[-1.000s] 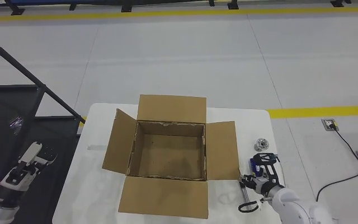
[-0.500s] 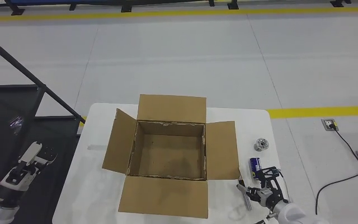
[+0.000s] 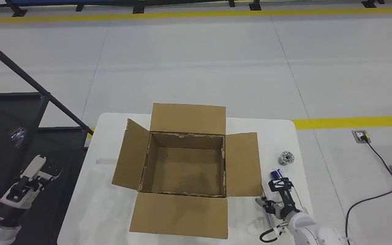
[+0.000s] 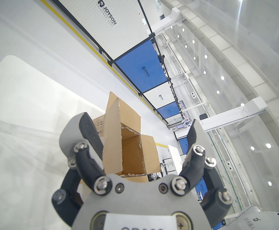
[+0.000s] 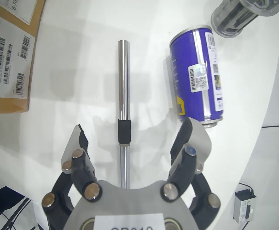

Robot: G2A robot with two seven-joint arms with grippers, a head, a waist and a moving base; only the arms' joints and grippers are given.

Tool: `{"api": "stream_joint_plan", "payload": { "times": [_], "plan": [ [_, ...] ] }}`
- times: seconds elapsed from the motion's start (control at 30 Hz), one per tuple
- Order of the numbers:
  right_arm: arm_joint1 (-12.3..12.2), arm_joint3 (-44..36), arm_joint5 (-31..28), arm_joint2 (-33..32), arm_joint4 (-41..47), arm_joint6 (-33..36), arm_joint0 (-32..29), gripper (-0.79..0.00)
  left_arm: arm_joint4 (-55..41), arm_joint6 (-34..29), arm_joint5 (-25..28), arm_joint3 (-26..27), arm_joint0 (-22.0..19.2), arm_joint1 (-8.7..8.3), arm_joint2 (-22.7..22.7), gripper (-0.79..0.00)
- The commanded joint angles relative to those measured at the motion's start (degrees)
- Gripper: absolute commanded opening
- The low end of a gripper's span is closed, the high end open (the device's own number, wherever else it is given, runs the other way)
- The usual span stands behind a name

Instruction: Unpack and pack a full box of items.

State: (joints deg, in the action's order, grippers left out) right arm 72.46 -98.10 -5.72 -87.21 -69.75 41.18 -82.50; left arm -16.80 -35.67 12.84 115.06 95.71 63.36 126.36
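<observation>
The cardboard box (image 3: 184, 169) stands open in the middle of the white table (image 3: 110, 196), its inside bare. Right of it lie a chrome rod with a black band (image 5: 123, 87), a blue can (image 5: 197, 74) on its side and a grey spool (image 5: 237, 15). In the top view the can (image 3: 278, 182) and spool (image 3: 285, 157) sit beyond my right gripper (image 3: 278, 201). My right gripper (image 5: 133, 128) hangs open just above the rod, one finger on each side, touching nothing. My left gripper (image 4: 140, 124) is open and empty, off the table's left side (image 3: 38, 170), facing the box (image 4: 128, 143).
A box flap with barcode labels (image 5: 15, 54) lies close beside the rod. The table's rounded right edge (image 5: 259, 135) runs just past the can. A black cable loop (image 3: 267, 234) sits by the right arm at the front edge.
My right gripper came down over the rod. The can now lies partly hidden in the top view. The left arm has not moved.
</observation>
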Motion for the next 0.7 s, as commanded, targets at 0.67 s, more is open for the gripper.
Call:
{"api": "stream_joint_plan", "payload": {
  "times": [0.67],
  "plan": [
    [-0.94, -3.05, -3.80, 1.89, -3.47, 5.89, -0.26, -0.419, 0.00, 0.00, 0.00, 0.00, 0.00, 0.00, 0.00, 0.000]
  ]
}}
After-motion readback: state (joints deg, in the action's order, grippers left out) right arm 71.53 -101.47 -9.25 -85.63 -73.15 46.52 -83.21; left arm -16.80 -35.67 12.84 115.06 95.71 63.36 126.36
